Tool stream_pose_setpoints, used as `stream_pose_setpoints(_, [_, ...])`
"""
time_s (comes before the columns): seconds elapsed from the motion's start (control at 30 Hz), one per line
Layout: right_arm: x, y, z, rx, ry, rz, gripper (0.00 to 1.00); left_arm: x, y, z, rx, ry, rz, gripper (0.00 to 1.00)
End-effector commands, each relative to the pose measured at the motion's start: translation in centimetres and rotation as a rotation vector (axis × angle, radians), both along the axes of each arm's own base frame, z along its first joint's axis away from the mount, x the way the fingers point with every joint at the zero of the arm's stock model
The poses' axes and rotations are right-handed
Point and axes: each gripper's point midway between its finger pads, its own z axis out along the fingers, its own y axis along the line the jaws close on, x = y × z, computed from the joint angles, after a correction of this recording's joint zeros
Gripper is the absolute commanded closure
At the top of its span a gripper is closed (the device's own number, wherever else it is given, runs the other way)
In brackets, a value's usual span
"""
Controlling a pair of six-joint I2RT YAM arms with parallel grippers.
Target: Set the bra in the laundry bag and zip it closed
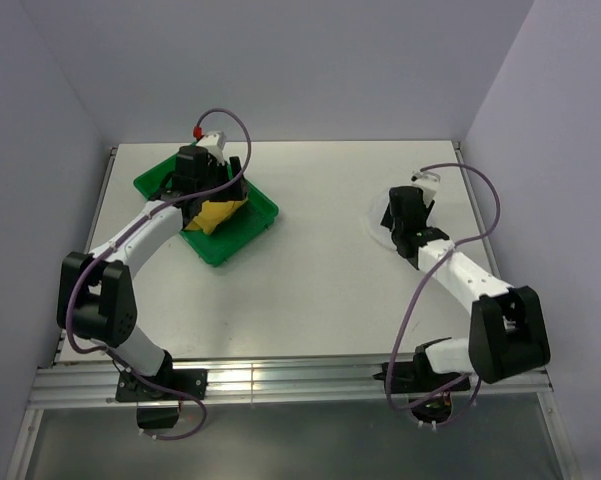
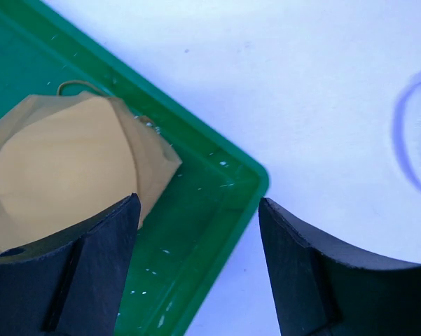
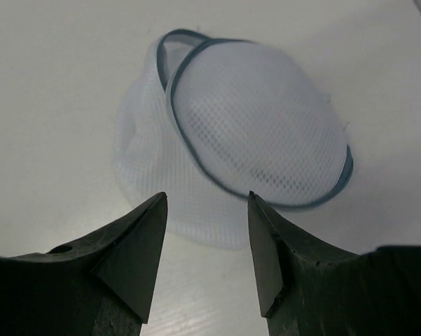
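Note:
The mustard-yellow bra lies in the green tray at the left; in the left wrist view the bra shows a rounded cup and a thin strap. My left gripper hovers over the tray, open and empty, its jaws straddling the tray's rim with the left finger over the bra's edge. The white mesh laundry bag with its dark zipper rim lies on the table at the right, partly hidden in the top view by my right gripper. That gripper is open just short of the bag.
The green tray sits at the back left, its corner close to my left fingers. The bag's rim shows faintly at the right edge of the left wrist view. White table lies between tray and bag; walls enclose three sides.

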Motion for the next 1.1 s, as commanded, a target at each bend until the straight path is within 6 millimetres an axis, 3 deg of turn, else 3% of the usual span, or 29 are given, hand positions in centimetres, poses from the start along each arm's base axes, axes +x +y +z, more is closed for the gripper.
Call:
stream_pose_setpoints(0.0, [1.9,-2.3,0.5,-0.142,0.044,-0.075,0.43,-0.7,-1.8,4.4,-0.108,-0.082,-0.054,0.25])
stream_pose_setpoints(0.03, [3.0,-2.1,1.0,-0.141,0.043,-0.067,0.43,-0.9,-2.0,4.6,-0.119,-0.082,-0.059,0.25])
stream_pose_setpoints(0.1, [3.3,-2.2,-1.1,-0.166,0.134,-0.063,0.43,-1.3,-2.4,5.3,-0.147,-0.083,-0.071,0.25])
stream_pose_setpoints(0.23, [4.1,-2.2,-2.1,-0.178,0.162,-0.069,0.48,-2.3,-3.3,6.4,-0.185,-0.091,-0.105,0.26])
stream_pose_setpoints(0.4, [4.8,-2.3,-1.7,-0.183,0.138,-0.079,0.72,-3.4,-4.6,7.3,-0.207,-0.094,-0.141,0.26])
stream_pose_setpoints(0.47, [4.6,-2.3,-2.2,-0.188,0.162,-0.08,1.0,-3.9,-5.2,7.5,-0.209,-0.093,-0.156,0.26])
stream_pose_setpoints(0.53, [4.3,-1.1,-2.4,-0.16,0.155,-0.054,1.0,-4.2,-5.6,7.9,-0.22,-0.096,-0.164,0.26])
stream_pose_setpoints(0.57, [4.5,0.2,-1.1,-0.123,0.101,-0.014,1.0,-4.5,-6.1,8.0,-0.23,-0.092,-0.175,0.26])
stream_pose_setpoints(0.6, [3.7,1.2,-1.5,-0.114,0.099,0.017,1.0,-4.7,-6.4,8.0,-0.231,-0.089,-0.18,0.26])
stream_pose_setpoints(0.63, [3.0,4.0,-1.1,-0.105,0.083,0.09,1.0,-4.7,-6.6,8.1,-0.236,-0.089,-0.183,0.26])
stream_pose_setpoints(0.67, [2.4,5.6,0.5,-0.079,0.04,0.131,1.0,-5.0,-7.0,8.2,-0.238,-0.086,-0.192,0.26])
stream_pose_setpoints(0.73, [0.2,9.3,0.5,0.004,0.033,0.248,1.0,-5.3,-7.4,7.8,-0.237,-0.063,-0.197,0.26])
stream_pose_setpoints(0.77, [-1.2,12.3,2.6,0.07,-0.032,0.346,1.0,-5.6,-7.7,7.6,-0.23,-0.054,-0.202,0.26])
stream_pose_setpoints(0.8, [-2.9,14.2,2.1,0.136,-0.016,0.424,1.0,-5.7,-7.6,7.4,-0.221,-0.047,-0.194,0.26])
stream_pose_setpoints(0.83, [-6.0,17.3,5.0,0.239,-0.094,0.538,1.0,-6.5,-7.7,7.0,-0.202,-0.007,-0.203,0.26])
stream_pose_setpoints(0.87, [-6.4,17.4,4.2,0.239,-0.074,0.548,1.0,-6.4,-7.9,7.5,-0.207,-0.016,-0.208,0.26])
stream_pose_setpoints(0.9, [-7.4,17.8,4.9,0.268,-0.089,0.565,1.0,-7.3,-7.6,6.5,-0.188,0.045,-0.208,0.26])
stream_pose_setpoints(0.93, [-9.3,19.0,7.1,0.344,-0.149,0.611,1.0,-7.9,-7.5,6.3,-0.188,0.065,-0.211,0.26])
stream_pose_setpoints(0.97, [-10.7,19.7,6.9,0.381,-0.154,0.653,1.0,-9.1,-7.1,6.0,-0.194,0.08,-0.212,0.26])
stream_pose_setpoints(1.0, [-12.2,20.4,8.5,0.44,-0.191,0.715,1.0,-10.0,-7.0,5.7,-0.205,0.094,-0.222,0.26])
stream_pose_setpoints(1.03, [-13.1,21.1,8.6,0.477,-0.188,0.741,1.0,-11.2,-6.8,7.0,-0.247,0.068,-0.221,0.26])
stream_pose_setpoints(1.07, [-13.6,21.2,8.1,0.482,-0.179,0.755,1.0,-12.6,-6.5,5.2,-0.255,0.107,-0.218,0.26])
